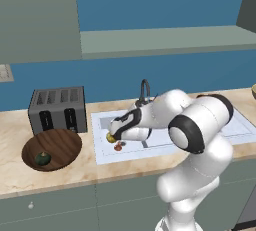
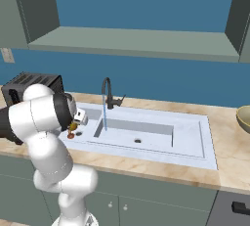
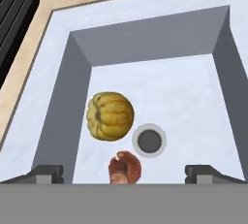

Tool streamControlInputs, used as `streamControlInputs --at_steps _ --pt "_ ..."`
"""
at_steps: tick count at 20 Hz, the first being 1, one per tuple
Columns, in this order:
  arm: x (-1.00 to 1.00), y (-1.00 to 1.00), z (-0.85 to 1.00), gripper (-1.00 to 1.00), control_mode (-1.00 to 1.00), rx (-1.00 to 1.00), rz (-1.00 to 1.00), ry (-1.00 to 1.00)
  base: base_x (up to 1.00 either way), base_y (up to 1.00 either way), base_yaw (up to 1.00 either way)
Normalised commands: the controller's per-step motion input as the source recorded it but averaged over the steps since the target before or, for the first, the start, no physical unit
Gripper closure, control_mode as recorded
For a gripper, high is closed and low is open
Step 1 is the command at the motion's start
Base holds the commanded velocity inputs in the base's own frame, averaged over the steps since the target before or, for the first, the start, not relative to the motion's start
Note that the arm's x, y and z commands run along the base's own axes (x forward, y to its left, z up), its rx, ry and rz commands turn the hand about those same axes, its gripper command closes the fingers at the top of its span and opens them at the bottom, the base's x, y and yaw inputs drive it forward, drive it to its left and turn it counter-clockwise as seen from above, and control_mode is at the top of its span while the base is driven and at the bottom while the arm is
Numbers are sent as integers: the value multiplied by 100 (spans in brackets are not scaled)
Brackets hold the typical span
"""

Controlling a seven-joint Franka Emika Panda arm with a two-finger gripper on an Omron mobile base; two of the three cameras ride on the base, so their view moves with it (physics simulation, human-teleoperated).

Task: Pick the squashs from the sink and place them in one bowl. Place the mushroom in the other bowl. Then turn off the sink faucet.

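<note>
Over the left basin of the sink (image 3: 145,29), the arm (image 1: 200,125) reached down from the counter edge with its gripper (image 3: 124,172) spread wide and empty, both dark tips framing the basin floor in the hand view. Left of the sink stood the toaster (image 1: 56,107), and in front of it the wide wooden bowl (image 1: 62,145), which already held the dark green squash (image 1: 43,158). Behind the sink rose the faucet (image 2: 108,95), water running from its spout. Far to the right of the sink, the rim of the tan bowl (image 2: 244,117) was just visible at the frame edge. On the basin floor lay the yellow squash (image 3: 110,116), just left of the drain (image 3: 149,141); the mushroom (image 3: 125,167) sat beside the drain on the near side, close to the squash, though whether the two touched could not be told.

The step in hand appeared to be grasping the yellow squash. Done well, it called for shifting the open jaws sideways until centred on the squash rather than the mushroom, descending straight, and closing across its widest part. A likely risk was a fingertip nudging the mushroom or rolling the round squash toward the basin wall.
</note>
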Motion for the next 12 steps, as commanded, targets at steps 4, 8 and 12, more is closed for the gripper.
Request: streamControlInputs --at_steps 4,8,12 --pt "5 19 -30 -100 -100 4 0 0 0 0 0" --pt "11 18 -19 -100 -100 6 0 0 0 0 0" --pt "17 14 -15 -100 -100 3 0 0 0 0 0"
